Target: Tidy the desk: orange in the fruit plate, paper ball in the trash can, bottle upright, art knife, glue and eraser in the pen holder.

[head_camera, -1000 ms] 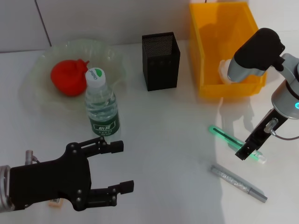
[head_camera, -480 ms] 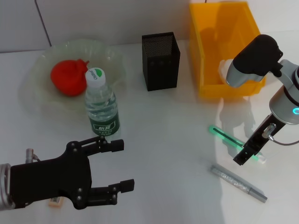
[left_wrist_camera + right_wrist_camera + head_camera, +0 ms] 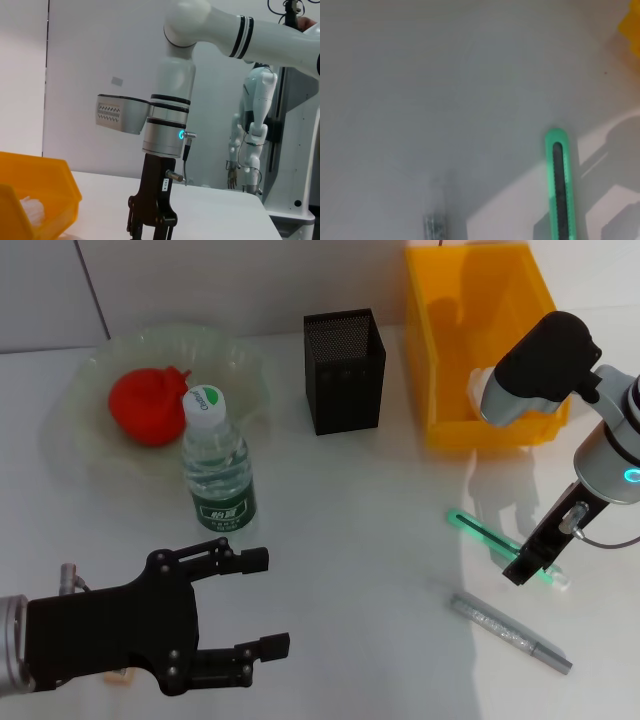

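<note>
Here the right gripper [image 3: 524,570] is low over the white surface [image 3: 370,520], its jaws still wide apart over the near end of the art knife [image 3: 488,536], a slim green cutter with a dark slot lying flat; the jaws do not clamp it yet. The right wrist view shows the art knife [image 3: 561,185] lying on the surface. Just nearer the robot lies a silvery grey stick, the glue [image 3: 510,633], flat and apart from the knife.

The left gripper [image 3: 255,602] hovers at the near left of the surface, its black jaws spread wide and holding nothing. Close beneath its body, a scrap of the tan eraser [image 3: 120,676] peeks out on the surface.

Beyond the left gripper, the bottle [image 3: 216,466] stands upright, white cap on top, just in front of the fruit plate [image 3: 235,365]. The orange [image 3: 148,405] rests inside that plate. The black mesh pen holder [image 3: 345,370] stands upright toward the back at centre. To its right sits the orange-yellow trash can [image 3: 450,360], and the white paper ball [image 3: 478,395] lies inside it, partly hidden by the right arm.
</note>
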`<action>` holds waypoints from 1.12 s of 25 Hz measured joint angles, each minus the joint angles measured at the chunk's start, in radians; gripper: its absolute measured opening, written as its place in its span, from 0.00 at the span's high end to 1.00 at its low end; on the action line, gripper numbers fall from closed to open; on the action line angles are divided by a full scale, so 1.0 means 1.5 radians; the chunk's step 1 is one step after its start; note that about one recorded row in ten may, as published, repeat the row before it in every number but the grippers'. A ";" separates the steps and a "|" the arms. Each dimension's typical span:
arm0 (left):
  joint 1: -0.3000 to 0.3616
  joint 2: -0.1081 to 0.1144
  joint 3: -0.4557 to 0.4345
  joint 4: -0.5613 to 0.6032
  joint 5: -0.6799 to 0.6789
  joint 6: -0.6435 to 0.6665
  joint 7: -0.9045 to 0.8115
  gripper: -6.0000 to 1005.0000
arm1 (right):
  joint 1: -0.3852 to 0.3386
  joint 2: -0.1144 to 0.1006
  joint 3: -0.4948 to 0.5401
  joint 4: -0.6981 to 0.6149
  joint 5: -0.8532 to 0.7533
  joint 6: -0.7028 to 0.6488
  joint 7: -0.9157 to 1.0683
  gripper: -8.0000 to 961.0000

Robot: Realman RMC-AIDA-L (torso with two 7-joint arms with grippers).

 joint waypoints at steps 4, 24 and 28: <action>0.000 0.000 0.000 0.000 0.000 0.001 0.000 0.19 | 0.001 0.000 -0.001 0.002 -0.001 0.000 -0.001 0.40; -0.001 -0.001 0.001 0.000 0.001 0.005 -0.002 0.19 | -0.006 -0.001 0.006 0.019 -0.001 0.009 -0.011 0.58; -0.001 -0.001 0.001 0.000 0.001 0.005 -0.004 0.19 | -0.008 -0.001 0.006 0.020 0.000 0.011 -0.011 0.60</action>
